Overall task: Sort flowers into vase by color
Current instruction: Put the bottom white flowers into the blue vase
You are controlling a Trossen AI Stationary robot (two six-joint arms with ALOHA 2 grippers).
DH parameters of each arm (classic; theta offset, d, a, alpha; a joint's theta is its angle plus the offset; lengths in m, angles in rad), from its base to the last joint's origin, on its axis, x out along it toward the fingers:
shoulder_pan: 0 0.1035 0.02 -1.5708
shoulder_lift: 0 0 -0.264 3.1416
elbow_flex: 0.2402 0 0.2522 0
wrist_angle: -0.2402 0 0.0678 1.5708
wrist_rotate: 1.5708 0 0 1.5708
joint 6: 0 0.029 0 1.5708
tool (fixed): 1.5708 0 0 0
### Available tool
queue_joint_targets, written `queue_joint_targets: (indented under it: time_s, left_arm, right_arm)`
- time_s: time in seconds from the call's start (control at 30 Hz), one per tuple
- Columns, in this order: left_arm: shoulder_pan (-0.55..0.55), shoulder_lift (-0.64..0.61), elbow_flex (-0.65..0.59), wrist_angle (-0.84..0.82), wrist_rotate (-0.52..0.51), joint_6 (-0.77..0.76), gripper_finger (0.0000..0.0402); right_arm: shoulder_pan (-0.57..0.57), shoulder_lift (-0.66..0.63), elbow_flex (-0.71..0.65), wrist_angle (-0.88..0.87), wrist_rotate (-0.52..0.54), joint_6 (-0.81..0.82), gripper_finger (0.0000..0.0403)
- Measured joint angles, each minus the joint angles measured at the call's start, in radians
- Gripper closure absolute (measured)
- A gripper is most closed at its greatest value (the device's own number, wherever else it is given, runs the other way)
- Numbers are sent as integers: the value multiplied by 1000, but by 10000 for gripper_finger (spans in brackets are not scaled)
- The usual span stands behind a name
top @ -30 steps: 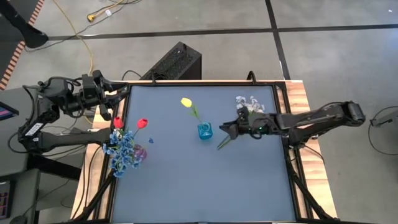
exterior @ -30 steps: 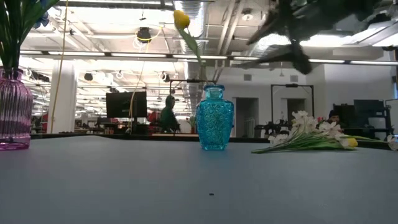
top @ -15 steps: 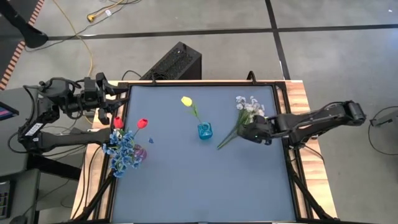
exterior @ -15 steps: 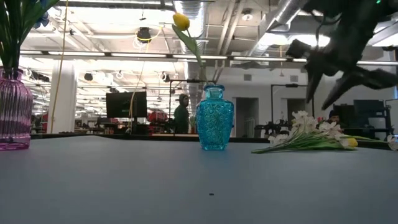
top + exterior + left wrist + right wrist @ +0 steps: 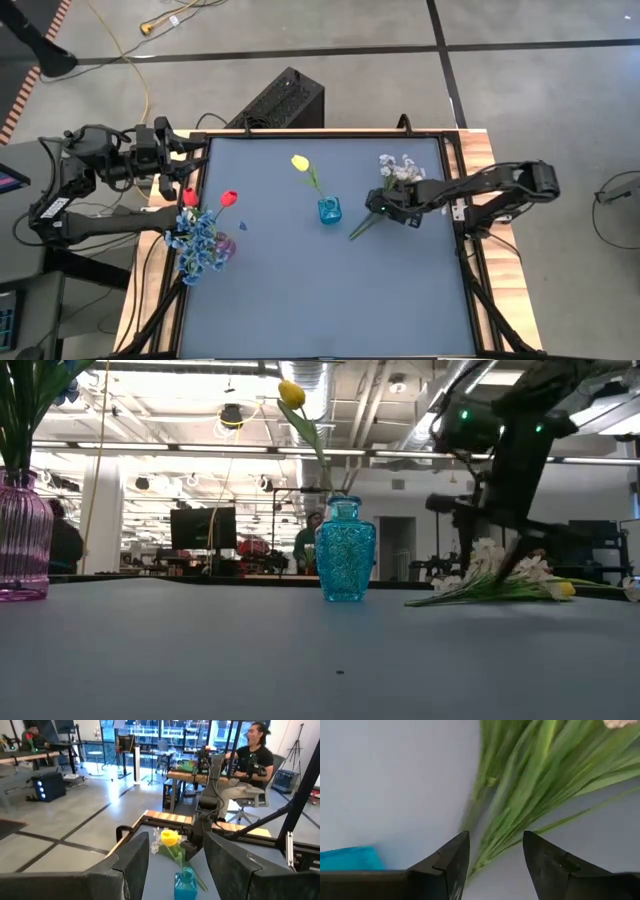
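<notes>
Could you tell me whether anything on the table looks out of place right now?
Yes: the white flowers lie flat on the table beside the blue vase, in no vase. The open right claw hovers over their stems.

The table top [image 5: 300, 290] looked matt and smooth, blue-grey, framed by bare pale wood [image 5: 478, 160] at its edges. The blue vase [image 5: 345, 550] was translucent glass with a rough, pebbled relief that caught the light, and the pink vase [image 5: 22, 540] was ribbed, glossy glass. The right gripper's fingers [image 5: 451, 862] were dark matt plastic.

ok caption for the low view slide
Right gripper open above the white flowers, beside the blue vase holding a yellow tulip.
</notes>
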Motion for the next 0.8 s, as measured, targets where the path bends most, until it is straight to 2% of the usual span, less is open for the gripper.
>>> queue_joint_targets:
  time_s: [0.13,0.3,0.43,0.67,0.8]
  left_arm:
    - [0,4,-3,-32,-9,1,224]
    - [0,3,-86,87,38,49,224]
    - [0,-8,-133,135,-15,55,224]
    - [0,-13,-141,150,-20,67,224]
    - [0,-13,-141,148,-11,64,224]
  right_arm:
    - [10,41,-1,11,-14,34,190]
    - [20,87,0,12,-8,74,209]
    - [34,91,1,3,0,77,254]
    - [59,47,-1,1,63,80,374]
    - [71,-4,10,0,92,95,380]
